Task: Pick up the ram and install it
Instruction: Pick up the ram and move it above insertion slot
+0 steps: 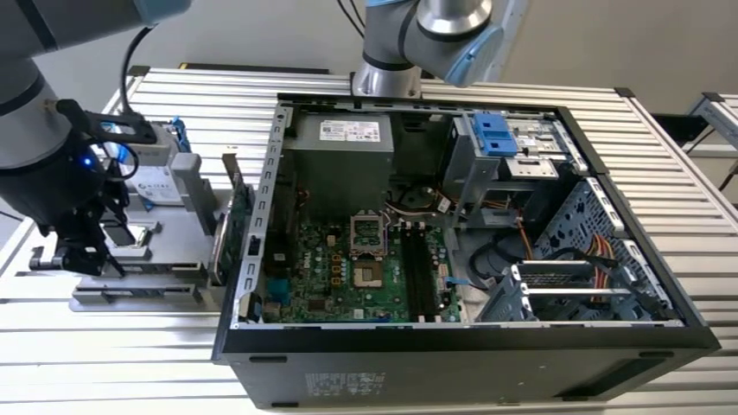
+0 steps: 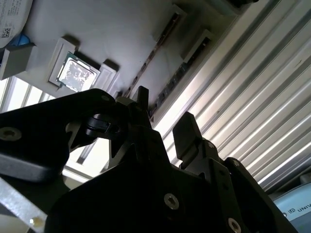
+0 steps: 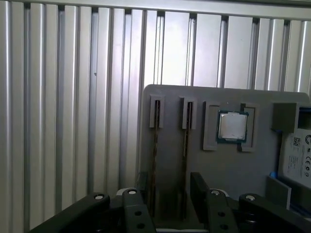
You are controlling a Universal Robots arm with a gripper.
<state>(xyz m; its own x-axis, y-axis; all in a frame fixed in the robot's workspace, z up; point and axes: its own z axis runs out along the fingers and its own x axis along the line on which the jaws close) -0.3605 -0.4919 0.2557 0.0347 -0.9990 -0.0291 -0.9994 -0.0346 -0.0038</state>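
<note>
Over the grey tray [image 3: 228,165] on the bench [image 3: 73,97], the gripper [image 3: 170,179] hangs open above two ram sticks [image 3: 185,145] standing on edge in slots; a processor [image 3: 232,126] sits beside them.

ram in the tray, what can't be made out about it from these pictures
1. First wrist view: near ends of the ram sticks, hidden behind the open gripper.
2. Second wrist view: their chips, too dark; also which stick the gripper lines up with.
3. Exterior view: any markings on the ram sticks, too small from there.
</note>
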